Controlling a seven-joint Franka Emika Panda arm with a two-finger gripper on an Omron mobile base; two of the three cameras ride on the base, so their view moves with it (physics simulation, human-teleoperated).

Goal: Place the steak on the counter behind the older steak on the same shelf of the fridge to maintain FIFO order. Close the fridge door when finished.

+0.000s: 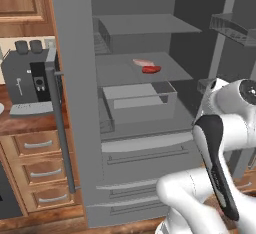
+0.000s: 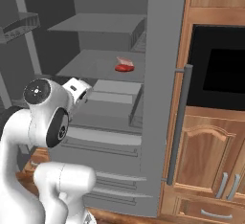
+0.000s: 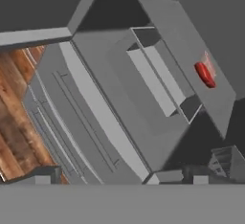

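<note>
1. Ahead of the gripper (image 3: 122,182) the fridge (image 1: 75,103) stands with both doors swung wide, its shelves and drawers exposed
2. Off to the gripper's left side, a counter (image 1: 20,120) carries a grey coffee machine (image 1: 27,80); I see no steak on the part that shows
3. Back from the fridge, the white arm is folded up, elbow high, hand tipped down toward the drawers, nothing between its released, wide-apart fingers
4. Above and beyond the gripper, on the middle shelf (image 1: 120,73), a pale pink steak (image 1: 142,62) lies behind and touching a darker red steak (image 1: 151,69), so the placing looks done
5. Best next step, I judge: draw the arm clear, then push each door shut with a flat, steady sweep
</note>
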